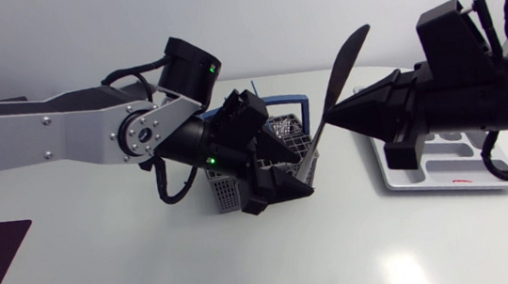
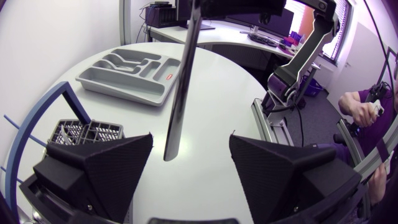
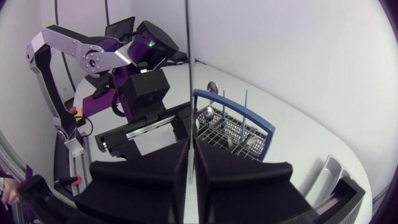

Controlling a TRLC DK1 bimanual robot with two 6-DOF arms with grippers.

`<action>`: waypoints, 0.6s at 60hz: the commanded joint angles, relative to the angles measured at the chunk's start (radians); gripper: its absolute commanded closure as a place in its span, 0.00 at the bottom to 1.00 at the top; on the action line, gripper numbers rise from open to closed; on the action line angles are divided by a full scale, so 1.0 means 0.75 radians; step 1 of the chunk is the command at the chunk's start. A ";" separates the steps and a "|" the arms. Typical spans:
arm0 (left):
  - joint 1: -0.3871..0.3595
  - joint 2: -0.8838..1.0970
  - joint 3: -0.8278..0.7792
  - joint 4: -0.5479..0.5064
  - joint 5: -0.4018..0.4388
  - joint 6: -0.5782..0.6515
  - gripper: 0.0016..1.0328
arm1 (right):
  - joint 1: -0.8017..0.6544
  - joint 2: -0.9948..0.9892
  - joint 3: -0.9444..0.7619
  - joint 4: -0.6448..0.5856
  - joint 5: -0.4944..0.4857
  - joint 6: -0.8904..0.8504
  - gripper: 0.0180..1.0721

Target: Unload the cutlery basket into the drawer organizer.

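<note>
Between the right pincer's closed fingers a knife is clamped, its handle end hanging in the gap of the left pincer, which is spread wide and touches nothing. Just beside the left pincer sits the cutlery basket. Beyond it lies the drawer organizer, its red label too small to read.

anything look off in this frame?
Nothing spilled or damaged. Only oddity: the knife, clamped in the right gripper, slants in mid-air with its lower end between the left gripper's open fingers, touching neither. The basket and organizer sit flat.
</note>
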 commanded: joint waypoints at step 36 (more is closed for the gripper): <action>0.041 0.033 0.061 -0.024 0.198 0.069 0.75 | 0.050 -0.007 -0.037 0.055 -0.043 0.094 0.95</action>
